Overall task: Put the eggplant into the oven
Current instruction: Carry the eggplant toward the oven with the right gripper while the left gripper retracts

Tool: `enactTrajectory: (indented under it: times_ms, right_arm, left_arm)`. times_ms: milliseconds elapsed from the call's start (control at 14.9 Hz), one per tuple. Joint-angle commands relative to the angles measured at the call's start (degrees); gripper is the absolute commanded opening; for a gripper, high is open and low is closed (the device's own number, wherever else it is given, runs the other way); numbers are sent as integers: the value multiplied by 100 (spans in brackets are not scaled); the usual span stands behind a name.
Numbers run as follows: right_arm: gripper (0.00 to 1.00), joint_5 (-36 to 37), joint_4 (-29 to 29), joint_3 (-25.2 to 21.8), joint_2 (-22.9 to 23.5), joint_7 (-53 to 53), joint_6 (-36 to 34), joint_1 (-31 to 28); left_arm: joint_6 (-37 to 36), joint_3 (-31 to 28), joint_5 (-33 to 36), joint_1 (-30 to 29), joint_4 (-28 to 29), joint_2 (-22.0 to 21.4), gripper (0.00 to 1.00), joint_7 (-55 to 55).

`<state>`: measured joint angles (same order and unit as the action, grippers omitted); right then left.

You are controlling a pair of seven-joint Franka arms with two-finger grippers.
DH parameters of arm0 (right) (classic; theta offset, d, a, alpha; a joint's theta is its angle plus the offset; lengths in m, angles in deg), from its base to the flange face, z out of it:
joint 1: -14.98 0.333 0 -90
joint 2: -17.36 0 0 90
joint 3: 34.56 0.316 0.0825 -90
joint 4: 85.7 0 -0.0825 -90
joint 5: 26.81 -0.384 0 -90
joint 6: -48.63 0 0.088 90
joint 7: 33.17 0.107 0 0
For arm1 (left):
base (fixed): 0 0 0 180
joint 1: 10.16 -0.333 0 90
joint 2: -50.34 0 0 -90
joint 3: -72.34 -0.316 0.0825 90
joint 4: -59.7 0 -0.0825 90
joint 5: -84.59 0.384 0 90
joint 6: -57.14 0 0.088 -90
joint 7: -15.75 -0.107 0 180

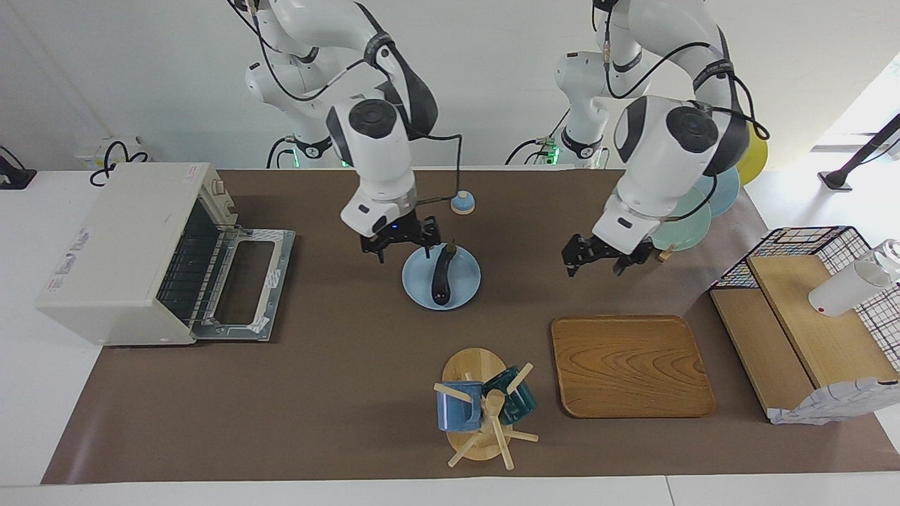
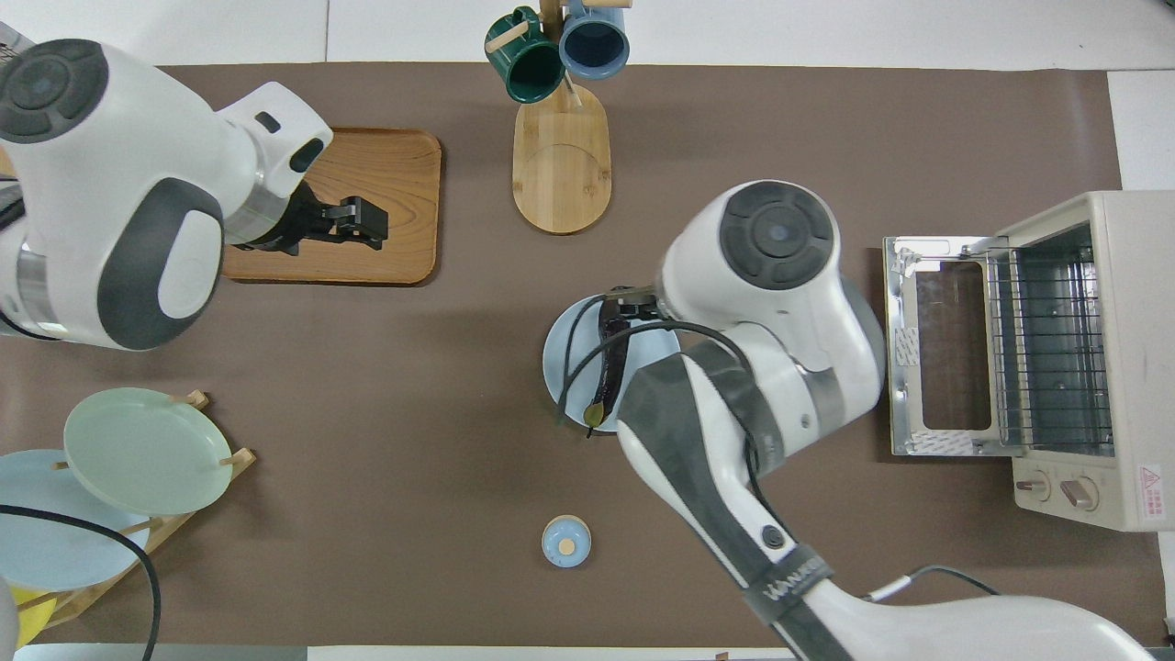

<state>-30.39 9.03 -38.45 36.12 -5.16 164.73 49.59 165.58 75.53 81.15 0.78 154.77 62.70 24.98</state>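
The eggplant (image 1: 443, 276) lies on a plate (image 1: 464, 288), just beside the right gripper (image 1: 402, 247). The oven (image 1: 126, 249) stands at that arm's end of the table, door down. The left gripper (image 1: 598, 262) hangs well apart, near a tray (image 1: 629, 365).

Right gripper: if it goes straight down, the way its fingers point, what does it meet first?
The right gripper would probably meet the blue plate at its rim, beside the eggplant, not the eggplant itself. Depth is unclear, so it may touch the eggplant's stem end.
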Motion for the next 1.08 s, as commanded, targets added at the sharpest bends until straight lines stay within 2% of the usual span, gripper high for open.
enactTrajectory:
  times_ms: [0, 202, 336, 404, 471, 538, 673, 740, 807, 874, 1009]
  right_arm:
    - [100, 208, -1439, -32, 1453, 696, -133, 441]
    - [100, 244, -1213, -32, 1560, 942, 448, 923]
    - [100, 270, -1010, -32, 1595, 943, 615, 978]
    - [91, 358, -826, -32, 1586, 935, 720, 978]
    - [75, 428, -685, -32, 1560, 935, 843, 978]
    - [66, 429, -536, -32, 1525, 926, 940, 1004]
    - [56, 446, -316, -32, 1455, 926, 941, 1022]
    - [46, 455, -271, -32, 1420, 934, 932, 1030]
    - [30, 464, -245, -32, 1411, 935, 915, 1048]
    - [4, 473, -279, -32, 1411, 917, 793, 1048]
    - [0, 805, -533, -24, 1402, 900, 215, 1031]
  left_arm:
    - [-401, 68, 151, -399, -77, -163, 100, -693]
    - [-840, 68, 159, -496, -42, -488, 100, -774]
    - [-1165, 68, 168, -514, 72, -786, 100, -774]
    - [-1210, 68, 168, -514, 255, -1006, 100, -766]
    - [-1219, 68, 168, -505, 448, -1173, 100, -731]
    - [-1219, 68, 168, -496, 633, -1349, 100, -722]
    - [-1219, 68, 160, -514, 819, -1569, 100, -713]
    - [-1193, 68, 159, -549, 820, -1562, 100, -730]
    - [-1150, 68, 159, -610, 785, -1553, 100, -748]
    - [-1167, 68, 159, -654, 680, -1518, 100, -748]
    - [-1411, 68, 168, -654, 329, -1386, 100, -722]
